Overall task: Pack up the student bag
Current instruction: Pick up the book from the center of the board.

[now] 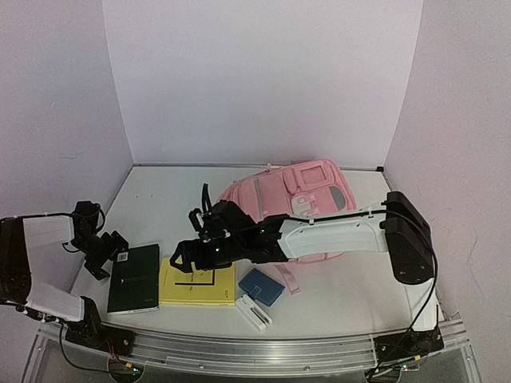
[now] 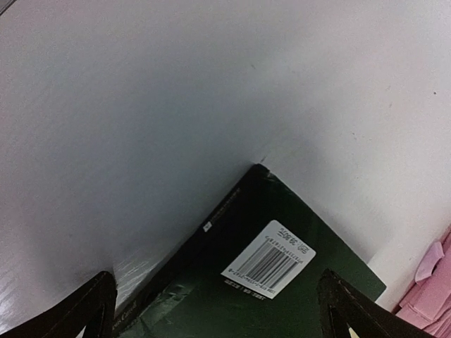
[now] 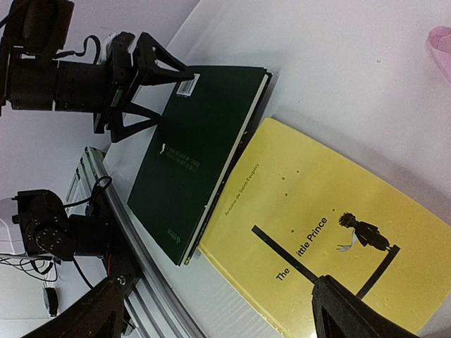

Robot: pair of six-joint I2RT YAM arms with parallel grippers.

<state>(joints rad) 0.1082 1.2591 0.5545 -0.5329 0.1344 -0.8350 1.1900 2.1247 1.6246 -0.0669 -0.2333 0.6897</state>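
Worktop (image 1: pixel 351 295), near edge: green book (image 1: pixel 134 279) and yellow book (image 1: pixel 197 282) lie flat, side by side. Left jaws stand wide apart, holding nothing, over the green book's barcode corner. Right jaws stand wide apart, holding nothing, above the yellow book. Behind the books, right of centre, the bag (image 1: pixel 311 191) lies on the worktop; its contents cannot be told.

The barcoded book (image 1: pixel 134 278) lay near left on the table (image 1: pixel 343 295), the Little Prince book (image 1: pixel 200 291) just right of it, a small case (image 1: pixel 261 286) further right, the student bag (image 1: pixel 319 179) behind them.
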